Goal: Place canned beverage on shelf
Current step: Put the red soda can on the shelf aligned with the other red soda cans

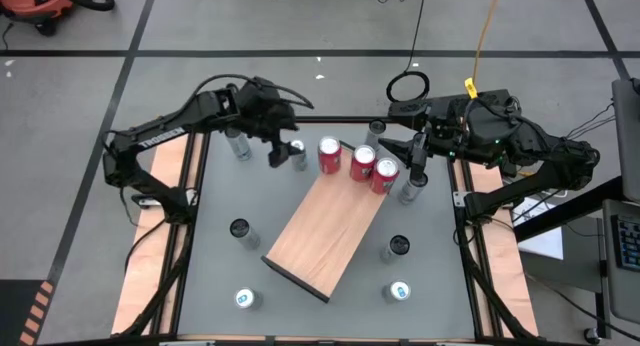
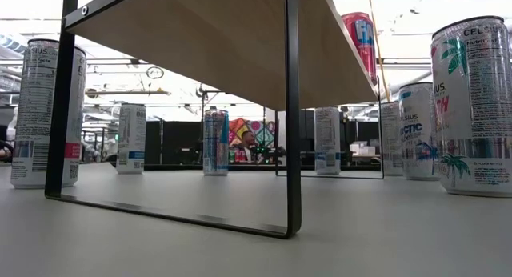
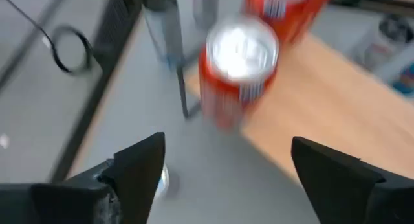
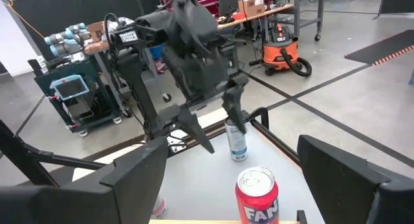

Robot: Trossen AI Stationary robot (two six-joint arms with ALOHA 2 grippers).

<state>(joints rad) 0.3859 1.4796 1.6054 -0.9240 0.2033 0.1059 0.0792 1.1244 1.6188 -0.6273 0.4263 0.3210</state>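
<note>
— Where's the shelf [image 1: 325, 231] from where you stand?

— Slanted across the middle of the grey tabletop [image 1: 215, 266], light wood on thin black legs. Three red cans already stand along its far end; the nearest to the left arm is this red can [image 1: 329, 155].

— And the next one to go up?

— Probably the slim silver can [image 1: 297, 153] on the tabletop just off the shelf's far left corner. The left gripper [image 1: 282, 152] hangs right by it, fingers spread and holding nothing. The right gripper [image 1: 413, 162] waits at the shelf's far right corner, also spread and empty, beside another grey can [image 1: 408, 191].

— What worries you?

— That the fingers could clip the red can beside it and knock it off the edge (those cans are tall and narrow, so I'd guess they tip easily). The far end is crowded, too.

— The rest of the table?

— Loose cans are scattered toward every corner. Beyond is grey floor with dark lines, and an orange shop vacuum [image 1: 45, 6].
</note>
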